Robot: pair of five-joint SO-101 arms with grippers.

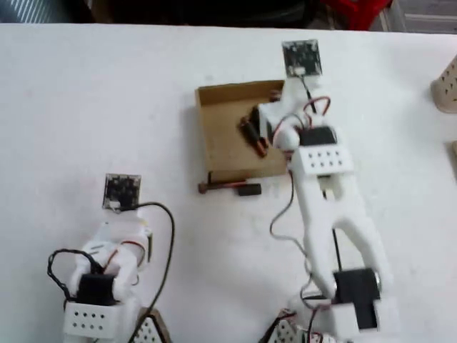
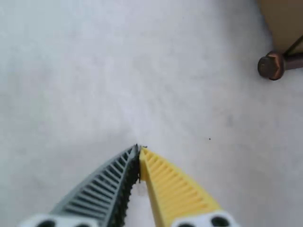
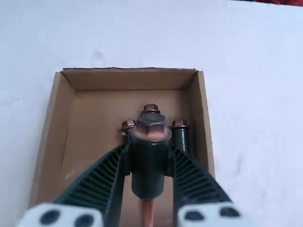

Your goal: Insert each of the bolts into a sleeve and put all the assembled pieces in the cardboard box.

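**A:** What's closest?

**B:** A dark sleeve (image 3: pixel 147 165) with a copper bolt (image 3: pixel 150 130) through it. The right arm's jaws grip it from both sides. The bolt head sits on one end of the sleeve and the shank pokes out of the other.

**A:** Where is that?

**B:** Over the cardboard box (image 3: pixel 47 137). From above, the box lies just toward 12 o'clock of the middle of the table (image 1: pixel 107 93). The right arm (image 1: pixel 325 193) stretches to it from 5 o'clock.

**A:** Anything inside the box?

**B:** Three more bolted sleeves (image 3: pixel 180 142), lying close together on its floor.

**A:** And the other arm?

**B:** The left arm (image 1: pixel 114 257) sits at 7 o'clock, well apart from the box. The left arm's jaws, one grey and one yellow, are pressed tip to tip with nothing between them, above bare table.

**A:** Any piece outside the box?

**B:** A loose bolt (image 1: pixel 218 187) lies flat on the table just beside the box's 6 o'clock wall, with its head toward 9 o'clock. A short black sleeve (image 1: pixel 249 189) lies at its 3 o'clock end. I can't tell whether the shank is inside it.
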